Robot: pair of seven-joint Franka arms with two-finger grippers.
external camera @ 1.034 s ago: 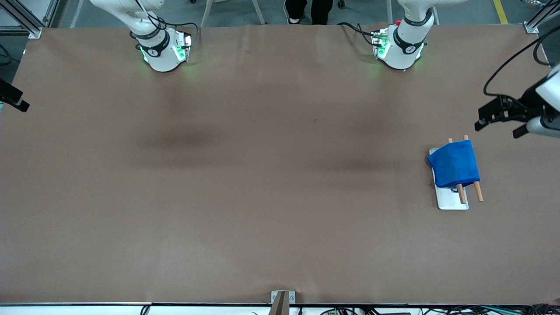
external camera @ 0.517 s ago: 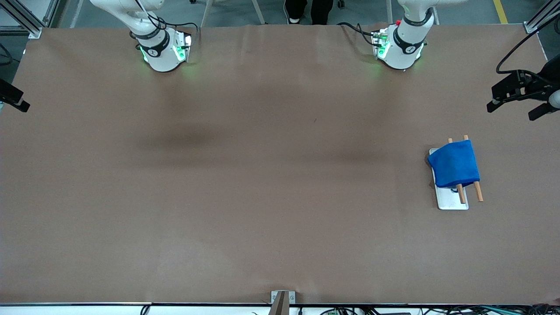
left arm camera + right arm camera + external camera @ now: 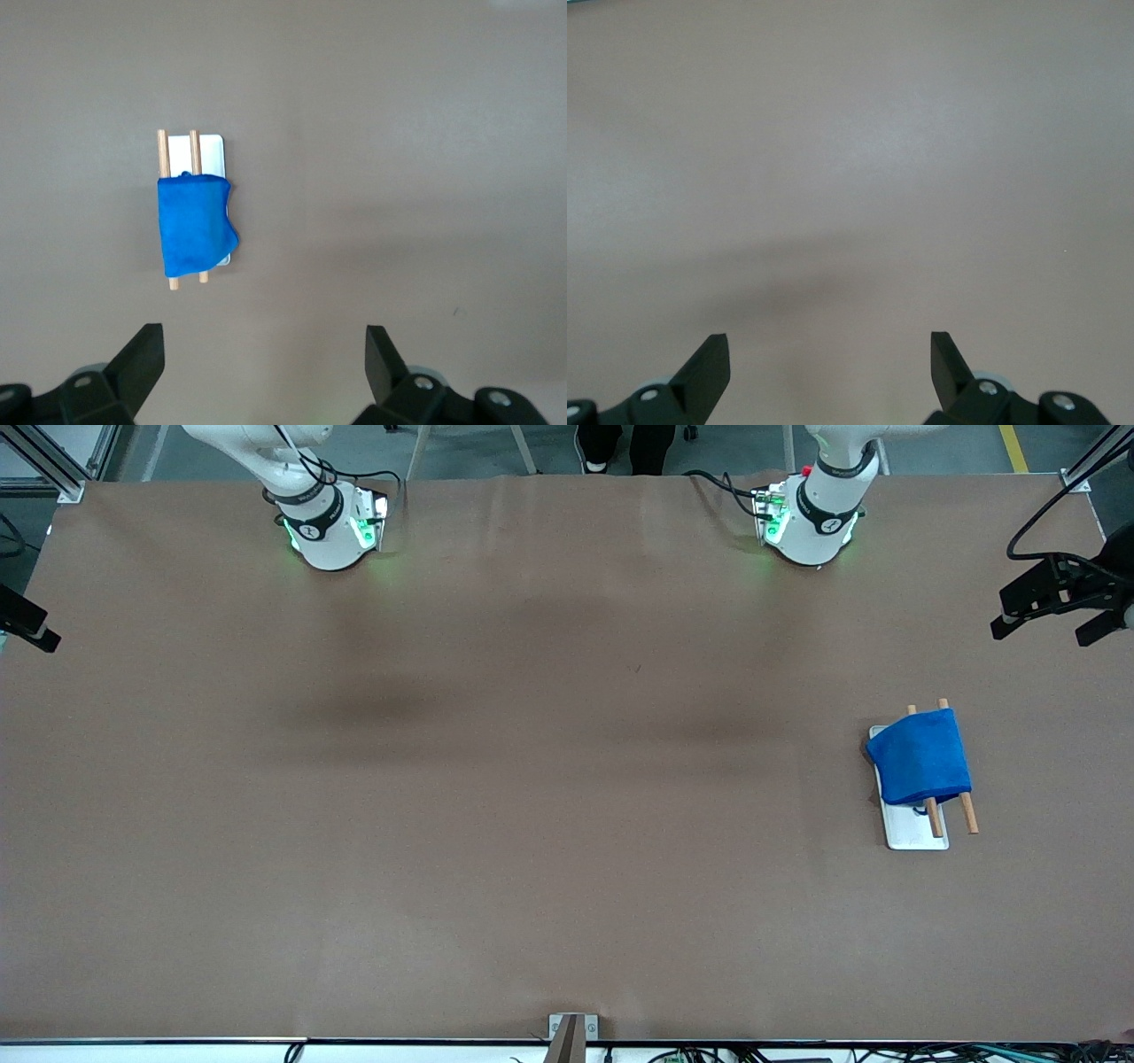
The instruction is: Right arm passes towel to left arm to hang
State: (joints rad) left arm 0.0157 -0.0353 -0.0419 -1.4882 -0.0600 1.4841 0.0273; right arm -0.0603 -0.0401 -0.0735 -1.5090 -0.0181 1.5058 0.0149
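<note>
We see the towel [image 3: 920,766] draped over two wooden rods [image 3: 967,812] on a white rack tray [image 3: 917,833], toward the left arm's end of the desk [image 3: 532,779]. Soft, light and limp, it would best be pinched at a hanging edge. The left hand [image 3: 1054,608] hangs open and empty high over the desk; the right hand [image 3: 828,354] waits open over bare desk.

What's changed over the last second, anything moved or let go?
The left gripper, open and empty, rose a little, already high above the table. The towel is unmoved on the rack; the right gripper is unchanged: open, empty.
</note>
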